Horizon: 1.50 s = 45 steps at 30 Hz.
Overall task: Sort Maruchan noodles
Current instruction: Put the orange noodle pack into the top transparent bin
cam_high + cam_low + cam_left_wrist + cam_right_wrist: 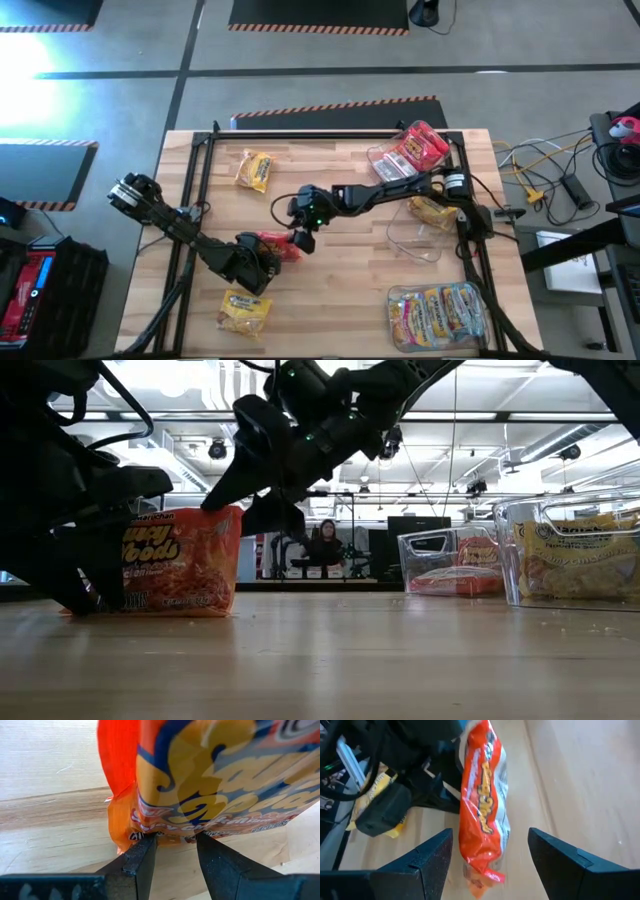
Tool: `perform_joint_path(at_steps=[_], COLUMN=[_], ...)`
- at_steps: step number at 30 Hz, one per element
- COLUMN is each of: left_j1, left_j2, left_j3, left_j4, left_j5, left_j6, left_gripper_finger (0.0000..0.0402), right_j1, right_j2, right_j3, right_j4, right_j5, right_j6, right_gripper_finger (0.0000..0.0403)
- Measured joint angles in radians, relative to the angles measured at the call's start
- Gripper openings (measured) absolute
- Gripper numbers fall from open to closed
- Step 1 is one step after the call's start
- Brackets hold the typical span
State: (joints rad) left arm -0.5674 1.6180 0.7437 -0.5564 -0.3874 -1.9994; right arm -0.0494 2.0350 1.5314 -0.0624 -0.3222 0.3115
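Standing on edge near the middle of the bench's front half, the red packet (pixel 180 560) is pinched at one end by the left gripper (pixel 175 842), its jaws part open at the crimped seam. The right gripper (pixel 490 857) hangs over the packet with jaws spread wide, one on each side, touching neither face. In the high view the packet (pixel 280 246) is partly hidden under both grippers, a good part of it showing between them. The low view shows its printed face upright on the bench (pixel 400 660), the left end covered by the dark left arm. Two yellow packets lie flat, one near the back left corner (pixel 254 170), one by the front edge (pixel 245 310). Clear tubs (pixel 445 312) with more packets stand along the right side.
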Motion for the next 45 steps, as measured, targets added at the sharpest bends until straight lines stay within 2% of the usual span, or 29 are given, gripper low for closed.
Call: perform_joint_path(at_steps=[22,37,45], left_j1=[0.0,0.0,-0.005], left_j2=[0.0,0.001,0.006], left_j3=[0.0,0.011,0.056], left_j4=[0.007,0.009,0.008], left_j5=[0.0,-0.011,-0.058], left_j6=[-0.003,-0.003,0.019], left_gripper_finger=[0.0131,0.0131,0.0131], right_j1=[0.032,0.031,0.029], right_j2=[0.061,0.062,0.061], right_j3=[0.0,0.0,0.0], right_j4=[0.081,0.102,0.098], right_j5=[-0.001,0.005,0.0], right_j6=[-0.025,-0.029,-0.025], right_gripper_finger=[0.0224,0.011,0.0087])
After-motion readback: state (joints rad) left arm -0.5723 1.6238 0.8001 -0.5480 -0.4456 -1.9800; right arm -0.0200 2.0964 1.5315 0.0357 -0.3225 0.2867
